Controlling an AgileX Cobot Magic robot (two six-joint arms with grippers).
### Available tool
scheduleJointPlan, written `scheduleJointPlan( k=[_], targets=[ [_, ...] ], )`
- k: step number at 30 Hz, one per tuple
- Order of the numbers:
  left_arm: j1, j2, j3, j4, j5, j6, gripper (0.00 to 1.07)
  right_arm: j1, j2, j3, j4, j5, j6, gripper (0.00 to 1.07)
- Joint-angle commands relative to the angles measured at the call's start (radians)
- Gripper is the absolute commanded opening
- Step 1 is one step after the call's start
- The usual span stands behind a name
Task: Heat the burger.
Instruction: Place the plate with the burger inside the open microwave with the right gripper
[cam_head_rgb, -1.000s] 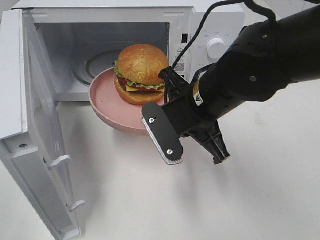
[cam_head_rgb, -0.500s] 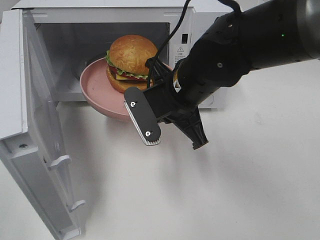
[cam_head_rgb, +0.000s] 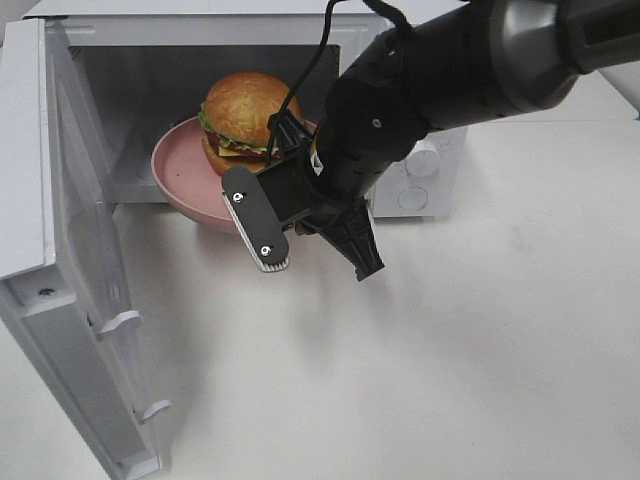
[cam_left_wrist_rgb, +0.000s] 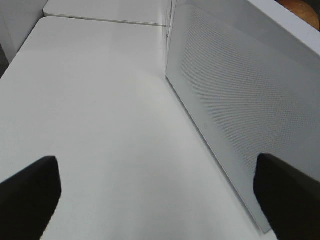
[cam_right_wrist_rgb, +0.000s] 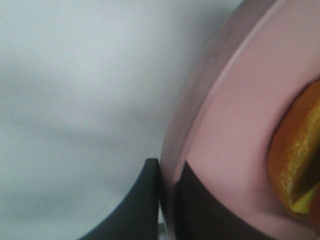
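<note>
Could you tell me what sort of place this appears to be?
Probably a lab mock-up of a kitchen: a white microwave, door open, on a white table, and the right claw holding a pink plate with a burger.

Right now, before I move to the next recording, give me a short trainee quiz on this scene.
1. True or false: the microwave door stands open.
2. The right tool is shut on: A the microwave door; B the rim of the pink plate; C nothing.
3. What rests on that plate?
Key: 1 true; 2 B; 3 the burger.
</note>
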Motion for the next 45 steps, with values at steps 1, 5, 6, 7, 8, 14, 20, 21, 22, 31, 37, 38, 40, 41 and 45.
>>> scheduleJointPlan(
  k=[1,5,6,7,8,14,20,21,22,31,37,38,40,41,45],
  targets=[
    [-0.006,-0.016,0.002,-0.007,-0.001,0.000,0.98,-0.006,0.006,-0.047,-0.036,-0.026,0.037,0.00],
    [-0.006,-0.016,0.002,-0.007,-0.001,0.000,0.98,-0.006,0.044,-0.099,-0.062,-0.027,0.064,0.00],
    [-0.006,-0.016,0.002,-0.007,-0.001,0.000,0.98,-0.006,0.044,-0.099,-0.062,-0.027,0.064,0.00],
    [-0.006,-0.016,0.002,-0.007,-0.001,0.000,0.98,-0.006,0.058,-0.122,-0.062,-0.026,0.064,0.00],
    [-0.006,-0.016,0.002,-0.007,-0.001,0.000,0.98,-0.006,0.058,-0.122,-0.062,-0.026,0.064,0.00],
    [-0.006,-0.016,0.002,-0.007,-0.001,-0.001,0.98,-0.001,0.112,-0.210,-0.062,-0.002,0.065,0.00],
    [-0.006,-0.016,0.002,-0.007,-0.001,-0.001,0.98,0.003,0.176,-0.329,-0.062,0.033,0.069,0.00],
    [-0.006,-0.016,0.002,-0.007,-0.001,-0.001,0.98,0.003,0.176,-0.329,-0.062,0.033,0.069,0.00],
    [-0.006,-0.016,0.002,-0.007,-0.001,-0.001,0.98,0.003,0.194,-0.361,-0.062,0.048,0.069,0.00],
    [-0.006,-0.016,0.002,-0.007,-0.001,-0.001,0.98,0.003,0.256,-0.472,-0.120,0.067,0.118,0.00],
    [-0.006,-0.016,0.002,-0.007,-0.001,-0.001,0.98,0.000,0.290,-0.523,-0.142,0.073,0.132,0.00],
    [-0.006,-0.016,0.002,-0.007,-0.001,-0.001,0.98,0.000,0.297,-0.532,-0.146,0.074,0.138,0.00],
    [-0.006,-0.016,0.002,-0.007,-0.001,-0.001,0.98,-0.002,0.310,-0.554,-0.159,0.075,0.151,0.00],
    [-0.006,-0.016,0.002,-0.007,-0.001,-0.001,0.98,-0.002,0.310,-0.554,-0.159,0.075,0.151,0.00],
    [-0.006,-0.016,0.002,-0.007,-0.001,-0.001,0.98,-0.012,0.348,-0.616,-0.161,0.076,0.175,0.00]
  ],
)
